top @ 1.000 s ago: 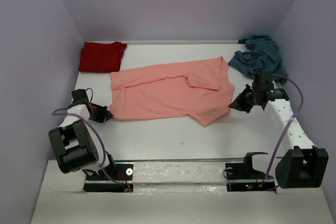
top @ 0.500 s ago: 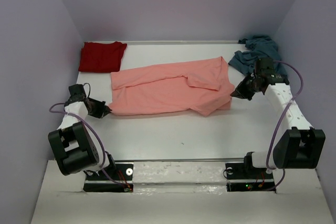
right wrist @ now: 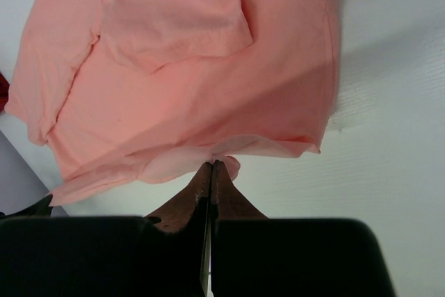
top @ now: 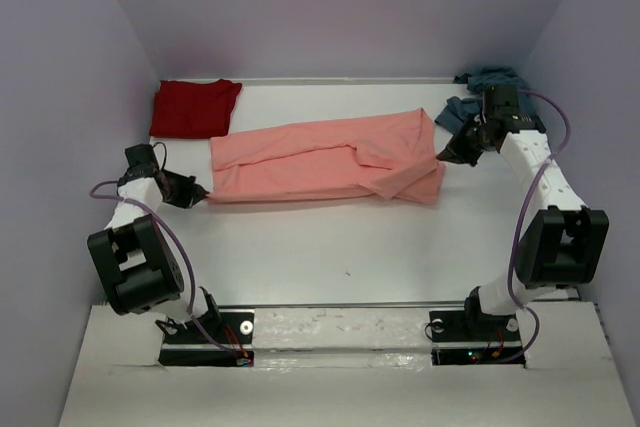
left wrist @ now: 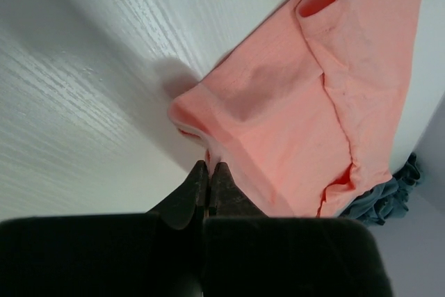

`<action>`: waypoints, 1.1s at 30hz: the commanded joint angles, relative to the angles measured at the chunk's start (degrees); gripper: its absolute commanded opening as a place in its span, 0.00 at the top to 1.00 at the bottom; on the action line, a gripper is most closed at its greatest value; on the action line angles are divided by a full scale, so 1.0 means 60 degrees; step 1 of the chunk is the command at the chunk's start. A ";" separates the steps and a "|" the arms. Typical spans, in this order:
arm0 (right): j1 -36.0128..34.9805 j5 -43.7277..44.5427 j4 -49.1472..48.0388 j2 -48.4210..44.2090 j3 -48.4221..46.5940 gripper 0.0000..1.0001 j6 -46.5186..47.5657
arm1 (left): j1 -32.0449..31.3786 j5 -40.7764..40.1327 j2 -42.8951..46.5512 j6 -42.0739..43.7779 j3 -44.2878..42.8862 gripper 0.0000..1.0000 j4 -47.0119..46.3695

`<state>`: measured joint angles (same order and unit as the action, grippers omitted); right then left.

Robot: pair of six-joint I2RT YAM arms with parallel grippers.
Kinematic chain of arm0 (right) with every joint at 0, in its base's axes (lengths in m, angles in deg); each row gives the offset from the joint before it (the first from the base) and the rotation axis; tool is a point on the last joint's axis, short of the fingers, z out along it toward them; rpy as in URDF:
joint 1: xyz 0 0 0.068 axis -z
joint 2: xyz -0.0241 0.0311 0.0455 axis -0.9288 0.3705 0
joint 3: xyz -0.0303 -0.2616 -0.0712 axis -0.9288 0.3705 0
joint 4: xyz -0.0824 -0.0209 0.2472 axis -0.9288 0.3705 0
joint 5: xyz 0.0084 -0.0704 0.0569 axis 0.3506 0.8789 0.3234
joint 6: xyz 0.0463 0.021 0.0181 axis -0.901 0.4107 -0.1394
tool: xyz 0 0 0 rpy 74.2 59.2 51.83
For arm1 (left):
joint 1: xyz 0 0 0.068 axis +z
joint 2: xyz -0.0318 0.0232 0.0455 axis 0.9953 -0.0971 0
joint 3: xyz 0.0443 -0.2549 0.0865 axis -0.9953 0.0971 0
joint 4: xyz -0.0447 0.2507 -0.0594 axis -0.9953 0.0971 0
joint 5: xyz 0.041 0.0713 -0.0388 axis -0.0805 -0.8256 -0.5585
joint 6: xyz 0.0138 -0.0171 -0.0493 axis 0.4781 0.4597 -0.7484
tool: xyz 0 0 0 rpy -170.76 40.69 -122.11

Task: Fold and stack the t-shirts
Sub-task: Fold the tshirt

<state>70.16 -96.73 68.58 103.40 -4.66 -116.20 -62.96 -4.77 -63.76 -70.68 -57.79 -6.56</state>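
The salmon-pink t-shirt (top: pixel 325 159) lies stretched across the middle of the table, its near edge lifted and carried toward the back. My left gripper (top: pixel 203 190) is shut on its near left corner (left wrist: pixel 208 152). At the right end, my right gripper (top: pixel 441 156) is shut on the hem of the same shirt (right wrist: pixel 208 88), which hangs from the pinch above the table. The dark red t-shirt (top: pixel 195 107) lies folded at the back left. The teal-blue t-shirt (top: pixel 480 97) is crumpled at the back right, partly behind my right arm.
White table (top: pixel 340 257) between purple walls (top: pixel 60 97). The arm bases stand on the near rail (top: pixel 340 327). My right arm's cable loops over the teal-blue shirt.
Both grippers have moved toward the back of the table with the salmon-pink shirt's near edge, so the shirt now covers a narrower strip.
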 commanded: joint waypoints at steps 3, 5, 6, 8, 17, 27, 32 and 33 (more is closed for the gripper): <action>0.0077 0.0029 -0.0440 0.0635 -0.1469 1.00 0.0390 | 0.0025 0.0126 -0.0407 0.0047 -0.0898 1.00 -0.0111; 0.0077 -0.0044 -0.0454 0.0986 -0.1764 1.00 0.0405 | 0.0025 0.0112 -0.0700 0.0134 -0.1191 1.00 -0.0052; 0.0077 -0.0074 -0.0440 0.1103 -0.1896 1.00 0.0449 | 0.0010 0.0112 -0.0788 0.0135 -0.1293 1.00 -0.0023; 0.0077 -0.0176 -0.0454 0.1439 -0.2291 1.00 0.0449 | -0.0019 0.0097 -0.1022 0.0164 -0.1543 1.00 0.0006; 0.0077 -0.0381 -0.0440 0.2758 -0.3901 1.00 0.0771 | -0.0239 0.0112 -0.1784 0.0252 -0.2275 1.00 0.0036; 0.0077 -0.0528 -0.0483 0.3829 -0.5016 1.00 0.0874 | -0.0576 0.0082 -0.2517 0.0325 -0.2964 1.00 0.0065; 0.0077 -0.0528 -0.0615 0.4092 -0.5061 1.00 0.0903 | -0.0752 0.0053 -0.2810 0.0325 -0.3286 1.00 0.0109; 0.0077 -0.0513 -0.0616 0.4122 -0.5046 1.00 0.0889 | -0.0810 0.0039 -0.2854 0.0311 -0.3359 1.00 0.0124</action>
<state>70.16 -99.57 67.14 127.56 -32.16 -111.93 -67.09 -4.73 -80.59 -69.67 -74.83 -6.47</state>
